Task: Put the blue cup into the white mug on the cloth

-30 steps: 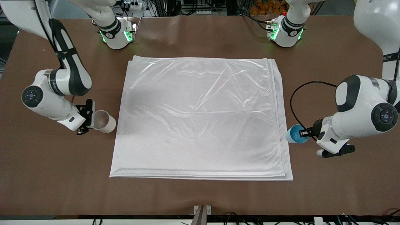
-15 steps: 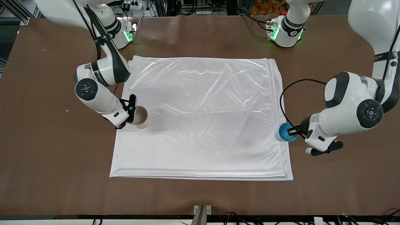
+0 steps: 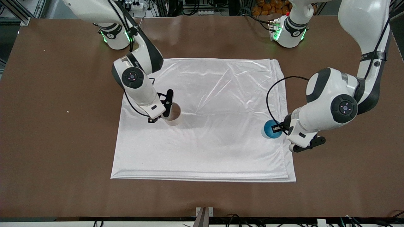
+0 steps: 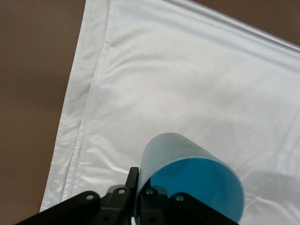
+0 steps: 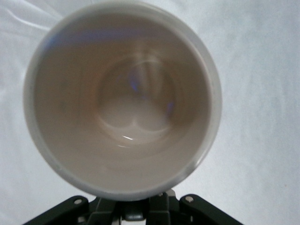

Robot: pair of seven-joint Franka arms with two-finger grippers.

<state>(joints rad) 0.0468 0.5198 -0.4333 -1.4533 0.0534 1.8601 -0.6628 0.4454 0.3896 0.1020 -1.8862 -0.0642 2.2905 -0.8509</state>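
Your right claw [image 3: 164, 111] pinches the mug [image 3: 173, 115], upright, over the cloth [image 3: 205, 94]; left claw [image 3: 278, 128] pinches the cup [image 3: 270, 129] over the cloth's edge.

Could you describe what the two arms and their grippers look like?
Both arms have glossy white shells with black joint bands and round dark end caps with a small blue-and-red mark. The bases glow green. The left gripper and right gripper are black, with thin jaws. A black cable loops beside the left arm's wrist; another runs along the right arm.
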